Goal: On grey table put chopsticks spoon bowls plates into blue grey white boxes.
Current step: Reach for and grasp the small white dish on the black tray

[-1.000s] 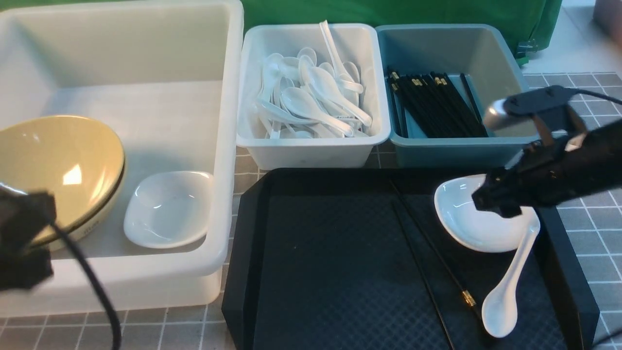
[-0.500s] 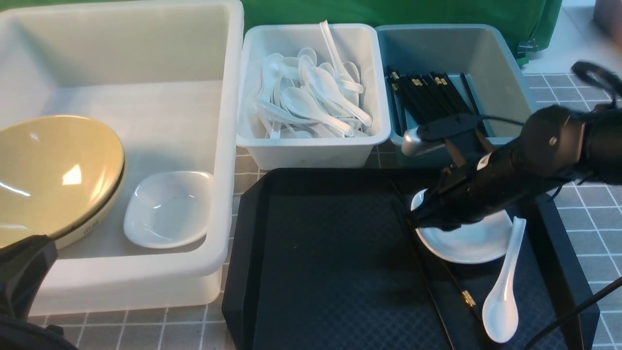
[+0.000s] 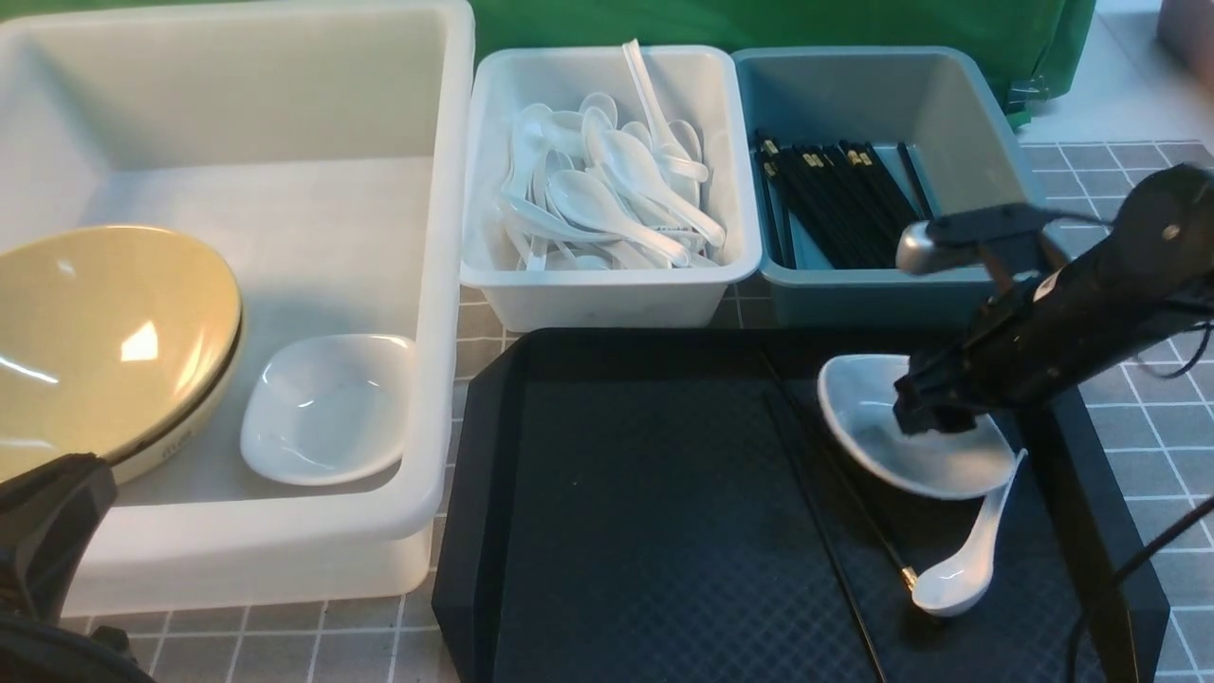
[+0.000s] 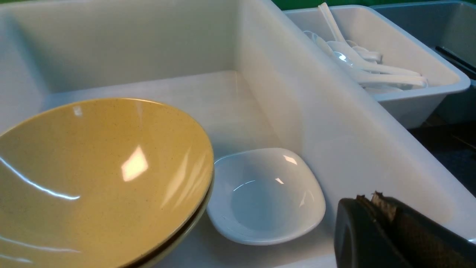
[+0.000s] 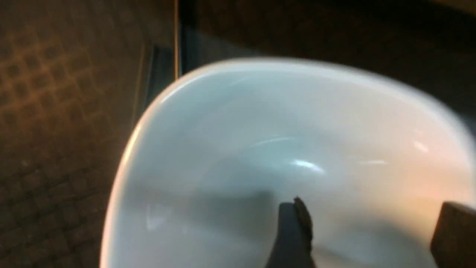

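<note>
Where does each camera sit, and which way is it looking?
Front: between the arms, facing forward over the black tray; left arm, right arm show.
Left wrist: on the left arm, facing into the large tub; left gripper shows.
Right wrist: on the right arm, above a white plate; its fingers show.
Front and left wrist share the yellow bowls.

A staged dish-sorting test bench — gridded grey table, green backdrop, plastic boxes.

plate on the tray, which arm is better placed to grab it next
Right. Its open hand is at the plate, one finger inside it. The left hand is shut, over by the tub.
</note>
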Robot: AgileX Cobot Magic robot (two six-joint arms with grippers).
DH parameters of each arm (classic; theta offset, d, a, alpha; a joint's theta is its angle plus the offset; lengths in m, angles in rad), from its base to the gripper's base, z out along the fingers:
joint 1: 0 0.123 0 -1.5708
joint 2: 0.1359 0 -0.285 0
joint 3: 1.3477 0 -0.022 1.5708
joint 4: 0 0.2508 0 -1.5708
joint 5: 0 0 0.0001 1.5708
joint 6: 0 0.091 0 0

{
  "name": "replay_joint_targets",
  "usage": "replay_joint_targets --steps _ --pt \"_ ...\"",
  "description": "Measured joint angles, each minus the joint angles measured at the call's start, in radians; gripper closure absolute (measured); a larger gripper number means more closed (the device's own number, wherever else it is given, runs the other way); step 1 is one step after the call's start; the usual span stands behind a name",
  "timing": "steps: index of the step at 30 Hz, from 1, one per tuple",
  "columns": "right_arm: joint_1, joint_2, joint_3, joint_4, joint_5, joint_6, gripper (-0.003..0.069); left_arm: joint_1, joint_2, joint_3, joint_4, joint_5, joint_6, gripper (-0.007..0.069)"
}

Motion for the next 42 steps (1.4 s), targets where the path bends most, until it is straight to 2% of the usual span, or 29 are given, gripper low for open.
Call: replay_joint_targets --steps 2,3,4,7,9,11,16,17,18,21,25,28,32,34,37,39,41,42 --pt "0.000 0.014 0.000 0.011 0.000 0.001 0.0239 0.000 0.000 0.000 0.000 -0.004 0.000 0.0636" --pt "0.000 0.019 -0.004 0.013 0.002 0.002 0.0336 0.000 0.000 0.000 0.000 -0.007 0.000 0.0636" --pt "0.000 0.017 -0.004 0.013 0.006 0.002 0.0375 0.000 0.000 0.000 0.000 -0.010 0.000 0.0636" --pt "0.000 -0.012 -0.004 0.013 0.032 -0.013 0.0560 0.000 0.000 0.000 0.000 -0.024 0.000 0.0636" --pt "0.000 -0.043 -0.004 0.012 0.033 -0.021 0.0610 0.000 0.000 0.000 0.000 -0.024 0.000 0.0636" --pt "0.000 -0.092 -0.004 -0.003 0.031 -0.025 0.0614 0.000 0.000 0.000 0.000 -0.026 0.000 0.0636" --pt "-0.016 -0.126 -0.022 -0.080 0.059 -0.017 0.0496 0.000 0.000 0.000 0.000 -0.026 0.000 0.0636" --pt "-0.022 -0.126 -0.022 -0.092 0.060 -0.012 0.0456 0.000 0.000 0.000 0.000 -0.026 0.000 0.0636" --pt "-0.039 -0.116 -0.022 -0.119 0.064 0.000 0.0362 0.000 0.000 0.000 0.000 -0.026 0.000 0.0636" --pt "-0.056 -0.081 -0.022 -0.133 0.050 0.018 0.0233 0.000 0.000 0.000 0.000 -0.026 0.000 0.0636" --pt "-0.051 -0.012 -0.022 -0.093 0.032 0.021 0.0176 0.000 0.000 0.000 0.000 -0.026 0.001 0.0636" --pt "-0.042 0.022 -0.022 -0.065 0.032 0.002 0.0228 0.000 0.000 0.000 0.000 -0.027 0.002 0.0636" --pt "-0.035 0.000 -0.026 -0.038 0.062 -0.009 0.0490 0.000 -0.006 0.000 0.000 -0.034 0.002 0.0636" --pt "-0.035 -0.049 -0.043 -0.022 0.111 -0.013 0.0550 0.000 -0.011 0.001 0.002 -0.043 0.004 0.0636" --pt "-0.023 -0.123 -0.065 -0.006 0.177 -0.037 0.0589 0.000 -0.025 0.001 0.002 -0.051 0.004 0.0636" --pt "0.008 -0.216 -0.102 0.070 0.224 -0.093 0.0592 0.000 -0.064 0.001 0.003 -0.060 0.004 0.0636" --pt "0.045 -0.251 -0.131 0.132 0.213 -0.141 0.0592 0.000 -0.087 0.002 0.003 -0.065 0.005 0.0636" --pt "0.090 -0.274 -0.157 0.202 0.186 -0.198 0.0592 0.000 -0.101 0.008 0.003 -0.074 0.007 0.0636"
